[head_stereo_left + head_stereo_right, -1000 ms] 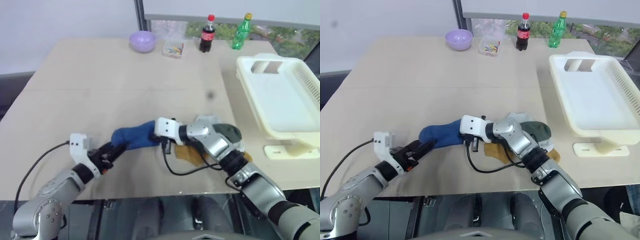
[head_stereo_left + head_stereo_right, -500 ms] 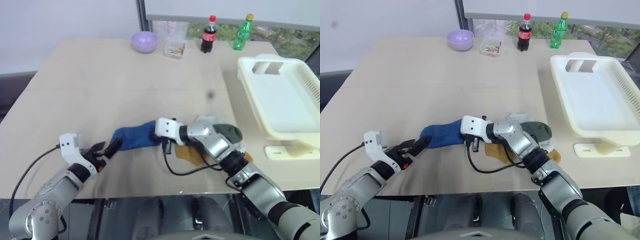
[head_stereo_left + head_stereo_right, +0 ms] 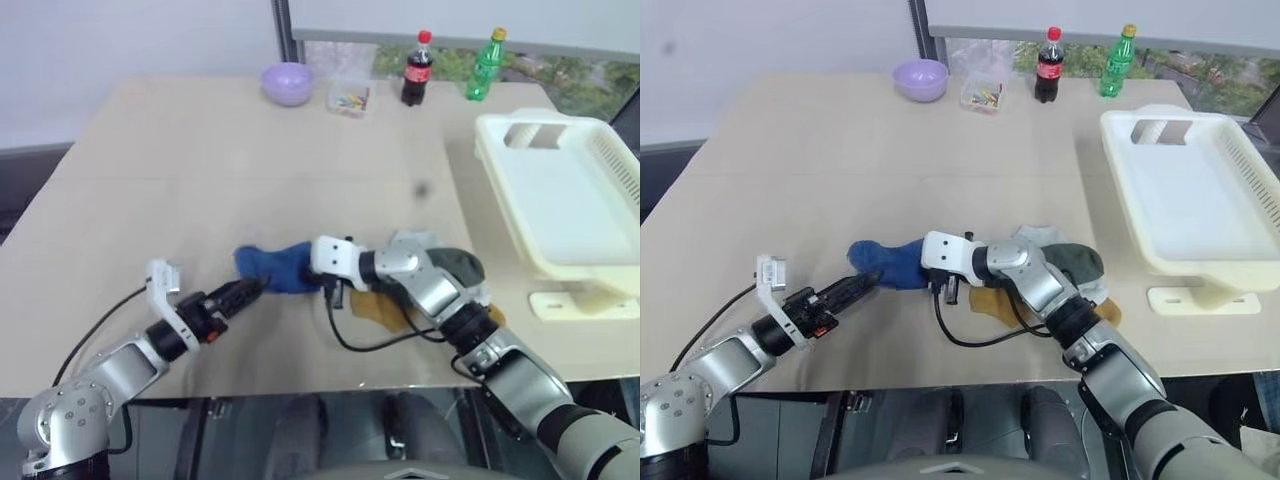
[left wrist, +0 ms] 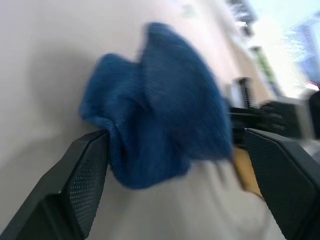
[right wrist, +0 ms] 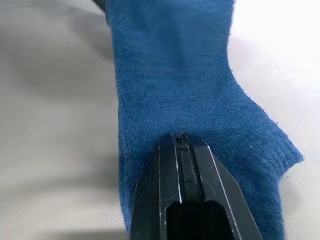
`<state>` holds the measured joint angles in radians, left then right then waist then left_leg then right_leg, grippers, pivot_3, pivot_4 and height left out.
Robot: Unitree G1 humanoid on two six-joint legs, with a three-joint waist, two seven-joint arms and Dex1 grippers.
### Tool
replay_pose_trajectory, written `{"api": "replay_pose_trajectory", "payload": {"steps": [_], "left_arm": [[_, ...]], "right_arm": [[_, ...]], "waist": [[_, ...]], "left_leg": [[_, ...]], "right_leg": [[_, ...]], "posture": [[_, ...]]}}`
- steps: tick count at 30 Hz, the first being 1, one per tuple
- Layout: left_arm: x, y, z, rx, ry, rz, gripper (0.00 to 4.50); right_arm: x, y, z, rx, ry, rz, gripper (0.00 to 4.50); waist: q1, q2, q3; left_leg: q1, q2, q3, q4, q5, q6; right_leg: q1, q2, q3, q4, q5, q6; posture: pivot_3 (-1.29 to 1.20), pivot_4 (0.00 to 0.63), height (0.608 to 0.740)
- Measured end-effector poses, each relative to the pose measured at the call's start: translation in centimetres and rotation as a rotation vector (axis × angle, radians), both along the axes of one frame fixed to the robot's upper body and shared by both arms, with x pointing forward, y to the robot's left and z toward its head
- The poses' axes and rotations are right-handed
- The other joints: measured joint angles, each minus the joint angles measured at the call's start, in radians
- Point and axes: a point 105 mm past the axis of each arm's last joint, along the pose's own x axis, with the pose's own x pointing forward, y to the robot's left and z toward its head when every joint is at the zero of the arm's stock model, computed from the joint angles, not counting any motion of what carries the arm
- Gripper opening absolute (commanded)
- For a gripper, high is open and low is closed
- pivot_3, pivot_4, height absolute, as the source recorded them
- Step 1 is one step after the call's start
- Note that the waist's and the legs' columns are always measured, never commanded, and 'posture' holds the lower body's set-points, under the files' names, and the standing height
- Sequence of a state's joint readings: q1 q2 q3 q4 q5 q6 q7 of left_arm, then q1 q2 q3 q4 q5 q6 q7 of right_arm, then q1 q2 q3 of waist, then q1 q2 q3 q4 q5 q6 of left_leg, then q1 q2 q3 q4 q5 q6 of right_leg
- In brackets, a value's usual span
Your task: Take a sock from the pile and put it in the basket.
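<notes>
Blue sock [image 3: 272, 268] lay on surface [image 3: 200, 180] left of pile [image 3: 1060, 262], basket [image 3: 560, 210] far right. R hand [image 5: 187, 165] clamped shut on sock; L hand [image 4: 175, 170] spread wide round bunched toe. Soft, light, floppy: prob best pinched mid-fabric.

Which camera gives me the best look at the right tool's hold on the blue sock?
The right wrist view: the right tool is shut on the blue sock, close up. The head views show the sock stretched between both arms. The left wrist view shows its bunched far end between the open left tool's fingers.
</notes>
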<state>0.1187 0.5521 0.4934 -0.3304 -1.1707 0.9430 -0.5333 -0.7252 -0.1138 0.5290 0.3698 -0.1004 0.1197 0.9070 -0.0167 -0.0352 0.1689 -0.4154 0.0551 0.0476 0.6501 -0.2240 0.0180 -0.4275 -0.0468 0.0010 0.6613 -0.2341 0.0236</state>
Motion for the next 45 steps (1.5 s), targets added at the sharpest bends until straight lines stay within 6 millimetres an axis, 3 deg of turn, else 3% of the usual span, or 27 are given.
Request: {"api": "replay_pose_trajectory", "payload": {"steps": [14,21,22,25,30,36,41,45], "left_arm": [[0.8,-1.1,0.8,0.101,-0.243,-0.127,4.45],[-0.3,0.0,-1.9,0.099,-0.085,-0.098,4.45],[-0.2,-0.2,-1.7,0.076,-0.084,-0.097,4.45],[1.2,-1.6,1.2,-0.056,-0.172,-0.110,4.45],[0.1,-0.4,-1.4,0.035,-0.032,-0.092,4.45],[0.0,-0.5,-1.8,0.025,0.020,-0.085,4.45],[0.6,-0.7,0.3,-0.097,-0.068,-0.060,4.45],[0.5,-0.1,0.8,-0.146,-0.094,-0.030,4.45]], "right_arm": [[0.0,-0.1,0.0,-0.005,-0.005,0.000,0.00],[0.0,-0.3,0.0,-0.009,-0.016,-0.004,0.00],[0.0,-0.4,-0.1,-0.012,-0.017,-0.006,0.00],[0.0,-0.4,-0.1,-0.016,-0.020,-0.005,0.00],[-0.2,-0.5,-0.1,-0.012,-0.020,0.001,0.00],[-0.1,-0.6,-0.2,-0.015,-0.022,-0.004,0.00],[-0.2,-0.4,-0.2,-0.014,-0.029,0.004,0.00],[-0.2,-0.5,-0.2,-0.018,-0.035,0.006,0.00]], "waist": [[0.001,0.000,0.000],[0.002,0.000,0.000],[0.005,0.000,0.000],[0.005,-0.003,-0.002],[-0.021,-0.002,-0.001],[-0.019,-0.002,-0.002],[-0.020,-0.002,-0.002],[-0.021,-0.002,-0.002]], "left_leg": [[0.000,0.000,0.000,0.000,0.000,0.000],[0.000,0.001,0.000,0.000,0.000,0.000],[0.000,0.001,0.000,0.000,0.000,0.000],[0.000,0.001,-0.002,0.001,0.000,0.000],[0.000,0.000,0.000,-0.001,0.000,0.000],[0.001,0.001,-0.001,-0.001,0.000,0.000],[0.000,0.001,-0.001,-0.001,0.000,0.000],[0.000,0.001,0.000,-0.001,0.000,0.000]], "right_leg": [[0.000,0.000,0.000,0.000,0.000,0.000],[0.000,0.000,0.000,0.000,0.000,0.000],[0.000,-0.001,0.000,0.000,0.000,0.000],[0.002,-0.001,-0.002,0.000,0.000,0.000],[-0.001,0.000,0.000,0.000,0.000,0.001],[0.000,0.000,0.000,0.000,0.000,0.000],[0.000,0.000,0.000,0.000,0.000,0.000],[0.000,0.000,0.000,0.000,0.000,0.000]], "posture": [[0.00,0.150,0.740],[0.00,0.150,0.740],[0.00,0.150,0.740],[0.00,0.150,0.740],[0.00,0.150,0.740],[0.00,0.150,0.740],[0.00,0.150,0.740],[0.00,0.150,0.740]]}}
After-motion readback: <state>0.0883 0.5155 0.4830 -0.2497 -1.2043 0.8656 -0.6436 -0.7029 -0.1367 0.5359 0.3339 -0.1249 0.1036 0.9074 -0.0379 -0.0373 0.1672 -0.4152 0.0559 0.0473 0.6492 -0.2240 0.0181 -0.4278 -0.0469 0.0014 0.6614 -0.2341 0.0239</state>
